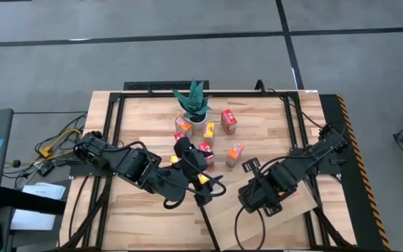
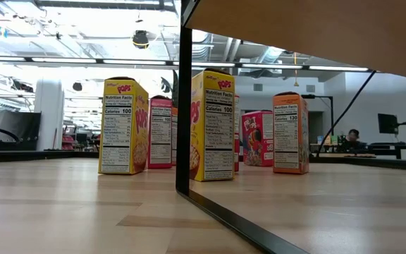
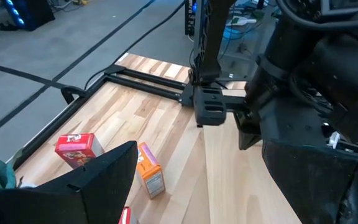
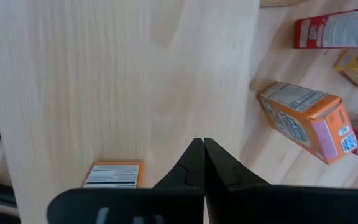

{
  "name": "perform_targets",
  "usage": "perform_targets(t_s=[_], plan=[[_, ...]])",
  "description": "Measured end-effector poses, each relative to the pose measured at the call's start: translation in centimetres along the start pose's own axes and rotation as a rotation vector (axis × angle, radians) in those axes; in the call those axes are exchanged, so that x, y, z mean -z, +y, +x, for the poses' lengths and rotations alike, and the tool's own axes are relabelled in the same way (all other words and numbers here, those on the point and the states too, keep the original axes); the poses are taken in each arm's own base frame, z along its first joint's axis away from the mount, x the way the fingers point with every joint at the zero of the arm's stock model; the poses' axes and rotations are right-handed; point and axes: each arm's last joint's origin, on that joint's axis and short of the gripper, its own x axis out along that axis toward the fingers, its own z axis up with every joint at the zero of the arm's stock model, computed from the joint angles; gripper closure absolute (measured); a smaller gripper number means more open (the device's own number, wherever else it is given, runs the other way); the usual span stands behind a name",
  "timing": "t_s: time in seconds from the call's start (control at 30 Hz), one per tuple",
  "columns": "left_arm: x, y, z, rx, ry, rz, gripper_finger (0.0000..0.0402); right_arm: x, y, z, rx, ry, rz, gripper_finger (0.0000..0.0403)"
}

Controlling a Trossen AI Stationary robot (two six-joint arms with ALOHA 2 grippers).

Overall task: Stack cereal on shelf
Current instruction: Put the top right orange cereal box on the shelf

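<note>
Several small cereal boxes (image 1: 229, 120), red, yellow and orange, stand upright on their bottom ends on the planked table near its far middle; the low view shows them in a row (image 2: 212, 127). The shelf (image 1: 285, 227), a pale board with a dark edge (image 2: 224, 215), lies at the near right. One orange box (image 4: 114, 174) shows on it, half hidden by my right gripper's body. My right gripper (image 4: 201, 149) is shut and points down over the board (image 4: 123, 74). My left gripper (image 1: 191, 155) stands open by the boxes, with nothing between its fingers (image 3: 98, 180).
A green potted plant (image 1: 193, 103) stands at the far middle behind the boxes. An orange box (image 4: 306, 121) and a red one (image 4: 334, 28) are on the table just off the board's edge. A black frame (image 1: 117, 105) runs around the table. Bare planks lie at the near left.
</note>
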Motion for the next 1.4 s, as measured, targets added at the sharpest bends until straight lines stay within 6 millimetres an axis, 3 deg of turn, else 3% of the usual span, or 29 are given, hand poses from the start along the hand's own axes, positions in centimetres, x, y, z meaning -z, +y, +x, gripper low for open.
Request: perform_targets(t_s=[1.0, 1.4], plan=[[0.0, 0.0, 0.0, 0.014, 0.007, 0.012, 0.0065, 0.6, 2.7, -0.4, -0.015, -0.008, 0.191, 0.0391], [0.0, -0.1, 0.0, 0.019, 0.009, 0.012, 0.0065, 0.6, 2.8, -0.4, -0.017, -0.006, 0.284, 0.0391]])
